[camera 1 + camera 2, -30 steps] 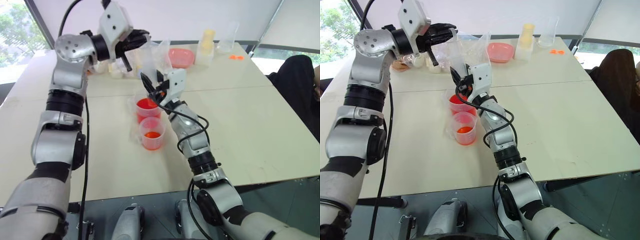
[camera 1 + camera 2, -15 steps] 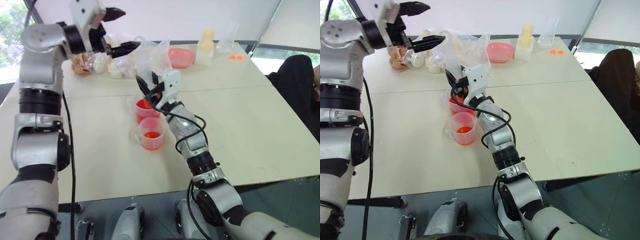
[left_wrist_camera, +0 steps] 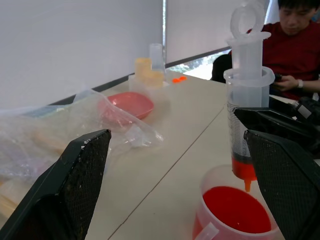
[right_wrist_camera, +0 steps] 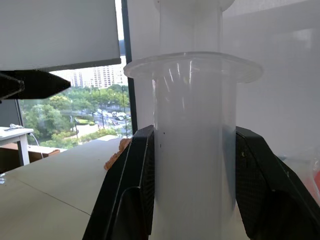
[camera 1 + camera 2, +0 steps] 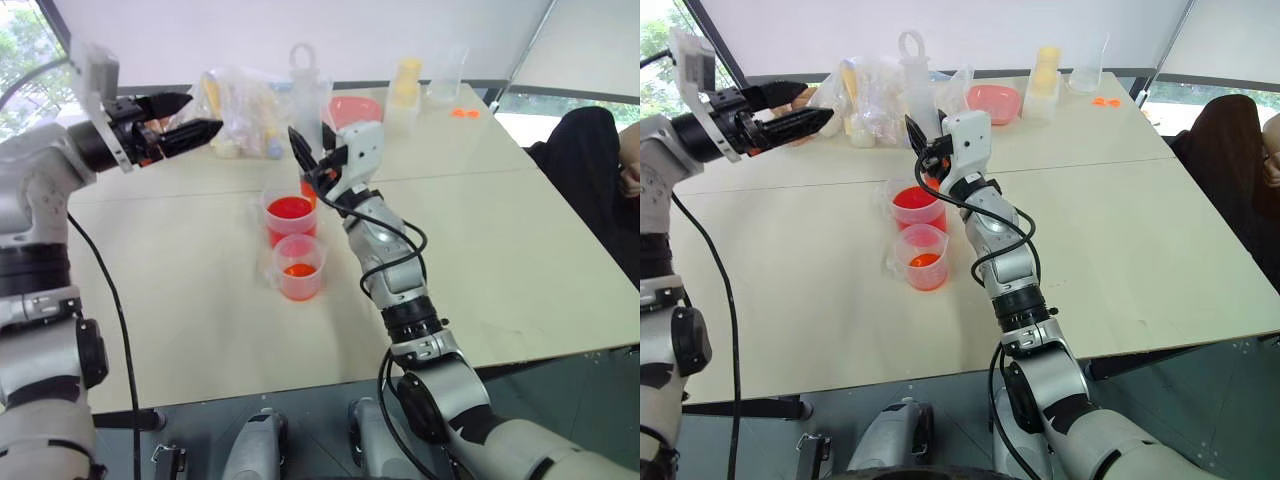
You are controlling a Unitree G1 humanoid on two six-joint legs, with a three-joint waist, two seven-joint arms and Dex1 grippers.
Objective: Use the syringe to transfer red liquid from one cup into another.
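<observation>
Red-orange liquid (image 5: pixel 301 270) sits as a thin layer in the smaller clear cup (image 5: pixel 300 268), the one nearest the robot on the pale, matte table (image 5: pixel 500 250). Touching it on the far side is the taller cup (image 5: pixel 289 220), thin see-through plastic with a much deeper pool of the same bright red.

Right above that taller cup the right gripper (image 4: pixel 192 190) is clamped tight around the syringe (image 5: pixel 305 105), its flat black pads pressed on both sides of the fat clear barrel just under the flange. The syringe stands upright, its orange nozzle (image 3: pixel 244 176) hanging over the red surface, and the left wrist view shows a band of red in the bottom of the barrel. The whitish plunger is well up, ring end on top.

The left gripper (image 5: pixel 178 118) is off to the robot's left, jaws spread wide and holding nothing, well apart from the syringe.

My read: the draw step looks done, or close to it. Next the loaded syringe has to shift over the smaller cup, and something has to press that plunger ring down, probably the free left claw, so it needs to line up on the ring without tilting the barrel.

Further back there's a crinkly clear bag (image 5: pixel 240 100), a pink dish (image 5: pixel 352 110) and a few more clear containers. A person sits at the far right edge.
</observation>
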